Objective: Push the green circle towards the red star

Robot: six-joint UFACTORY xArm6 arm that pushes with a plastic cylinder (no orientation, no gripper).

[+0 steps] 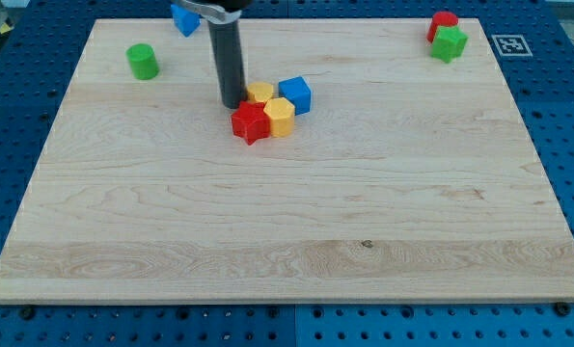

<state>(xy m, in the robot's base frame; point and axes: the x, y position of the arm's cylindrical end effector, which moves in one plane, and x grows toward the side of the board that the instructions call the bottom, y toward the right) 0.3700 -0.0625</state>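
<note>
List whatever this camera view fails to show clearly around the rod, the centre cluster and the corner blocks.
- My tip: whether it touches the red star or the yellow block behind it cannot be told; they overlap.
- That yellow block: shape unclear, partly hidden by the rod and the yellow block in front.
- Blue block at the view's top: partly covered by the arm.
- Red block at the top right: half hidden by the green block.

The straight dark cylindrical rod stands upright, descending from the view's top; my tip (pixel 232 104) rests at board height.
</note>
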